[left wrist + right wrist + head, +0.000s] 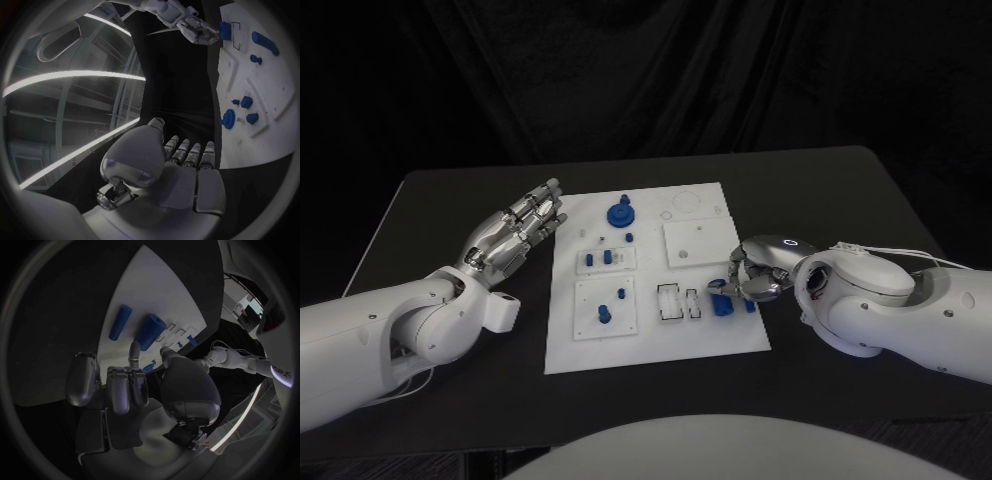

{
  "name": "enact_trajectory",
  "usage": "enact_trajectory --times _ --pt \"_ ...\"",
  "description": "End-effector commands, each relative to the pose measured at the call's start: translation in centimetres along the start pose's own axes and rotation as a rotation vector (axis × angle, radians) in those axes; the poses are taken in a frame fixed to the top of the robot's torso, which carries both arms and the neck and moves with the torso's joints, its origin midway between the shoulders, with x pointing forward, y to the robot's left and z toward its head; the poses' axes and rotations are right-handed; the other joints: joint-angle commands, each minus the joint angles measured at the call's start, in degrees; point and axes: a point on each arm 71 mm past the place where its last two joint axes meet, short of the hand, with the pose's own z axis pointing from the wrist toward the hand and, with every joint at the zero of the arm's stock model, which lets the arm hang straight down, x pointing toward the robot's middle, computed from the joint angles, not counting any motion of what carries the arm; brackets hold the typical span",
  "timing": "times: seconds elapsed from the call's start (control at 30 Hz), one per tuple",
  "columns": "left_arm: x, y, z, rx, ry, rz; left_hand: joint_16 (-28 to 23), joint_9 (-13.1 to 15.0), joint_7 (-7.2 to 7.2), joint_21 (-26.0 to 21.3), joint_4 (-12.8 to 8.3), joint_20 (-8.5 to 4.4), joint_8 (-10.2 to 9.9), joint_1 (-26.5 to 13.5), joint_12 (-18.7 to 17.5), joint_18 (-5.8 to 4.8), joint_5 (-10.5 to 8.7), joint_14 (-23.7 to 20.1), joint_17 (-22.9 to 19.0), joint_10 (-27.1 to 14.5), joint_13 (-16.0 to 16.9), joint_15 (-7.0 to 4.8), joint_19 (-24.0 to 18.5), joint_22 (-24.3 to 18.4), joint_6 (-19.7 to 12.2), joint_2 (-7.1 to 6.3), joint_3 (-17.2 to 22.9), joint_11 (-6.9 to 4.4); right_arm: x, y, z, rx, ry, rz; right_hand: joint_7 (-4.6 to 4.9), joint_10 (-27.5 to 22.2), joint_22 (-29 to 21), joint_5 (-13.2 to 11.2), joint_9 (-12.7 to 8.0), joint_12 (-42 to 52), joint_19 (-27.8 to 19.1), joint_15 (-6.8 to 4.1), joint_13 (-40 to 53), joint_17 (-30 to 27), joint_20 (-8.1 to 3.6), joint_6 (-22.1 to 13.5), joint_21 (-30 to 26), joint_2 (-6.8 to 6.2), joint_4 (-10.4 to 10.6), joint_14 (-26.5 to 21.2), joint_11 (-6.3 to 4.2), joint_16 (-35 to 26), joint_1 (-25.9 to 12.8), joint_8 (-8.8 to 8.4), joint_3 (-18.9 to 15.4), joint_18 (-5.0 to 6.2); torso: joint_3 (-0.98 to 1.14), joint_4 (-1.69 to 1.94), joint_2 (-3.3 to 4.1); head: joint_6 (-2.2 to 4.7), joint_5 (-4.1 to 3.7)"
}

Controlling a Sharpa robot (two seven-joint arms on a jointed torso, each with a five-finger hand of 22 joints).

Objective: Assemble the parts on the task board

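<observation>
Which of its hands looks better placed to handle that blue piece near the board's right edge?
Probably the right hand: its fingers are at the blue piece on the white board. The left hand hovers open beside the board's far left edge.

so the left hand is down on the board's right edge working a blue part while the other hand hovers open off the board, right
Not quite: it is the right hand at the task board's right edge, fingers curled at a blue part. The left hand is the one held open, off the board's left side, holding nothing. The head view shows both.
</observation>
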Motion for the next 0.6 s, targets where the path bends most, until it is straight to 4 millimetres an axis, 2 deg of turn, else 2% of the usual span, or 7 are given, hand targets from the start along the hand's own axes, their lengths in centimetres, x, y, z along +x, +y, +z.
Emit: enact_trajectory --times 0.03,0.1,0.33,0.6 --pt "0.1 -1.0 0.0 0.137 0.014 -0.02 -0.2 0.0 -0.45 0.1 0.0 0.41 -0.2 0.5 -0.2 0.67 0.37 -0.1 -0.1 -0.1 -0.1 0.49 0.0 0.1 -0.1 -0.05 0.3 0.19 0.3 -0.3 0.2 0.044 0.025 -0.043 0.01 5.9 10.2 -0.3 0.1 0.3 1.2 -0.43 15.1 15.1 -0.31 0.5 -0.1 0.16 0.0 5.9 -0.28 0.1 -1.0 -0.51 -0.2 -0.25 -0.08 0.1 -0.02 -0.01 0.03" --pt "0.1 -0.9 0.1 0.136 0.016 -0.021 -0.2 -0.1 -0.46 0.1 0.0 0.49 -0.2 0.5 -0.2 0.71 0.37 -0.1 -0.1 -0.1 -0.1 0.51 0.0 0.1 -0.1 -0.04 0.4 0.2 0.4 -0.4 0.3 0.047 0.034 -0.05 0.02 5.9 10.2 -0.3 0.1 0.3 1.2 -0.42 15.1 15.1 -0.3 0.5 -0.2 0.17 0.0 5.9 -0.27 0.1 -1.2 -0.64 -0.3 -0.22 -0.09 0.18 0.01 -0.01 -0.04" --pt "0.2 -0.8 0.2 0.128 0.026 -0.03 -0.2 -0.1 -0.45 0.2 0.0 0.74 -0.2 0.5 -0.2 0.87 0.39 -0.1 -0.1 -0.1 -0.1 0.57 0.0 0.1 -0.2 0.02 0.5 0.26 0.9 -0.5 0.7 0.058 0.082 -0.075 0.05 5.9 10.1 -0.7 0.1 0.3 0.9 -0.39 15.1 15.1 -0.24 1.1 -0.3 0.59 0.0 5.9 -0.23 0.1 -3.2 -1.68 -1.2 -0.16 -0.07 -0.03 -0.02 -0.01 0.29" --pt "0.1 -0.6 0.3 0.117 0.034 -0.035 -0.2 0.0 -0.35 0.2 -0.1 1.02 -0.2 0.7 -0.1 1.09 0.45 -0.1 -0.1 -0.1 0.0 0.58 0.1 0.1 0.0 0.05 0.6 0.48 1.2 -0.1 1.4 0.039 0.087 -0.071 0.0 5.9 10.1 -0.7 0.2 0.3 0.9 -0.4 15.1 15.1 -0.24 1.5 -0.2 0.79 -0.2 5.9 -0.27 0.1 -3.0 -1.86 -1.2 -0.16 -0.11 -0.02 -0.02 -0.01 0.43"
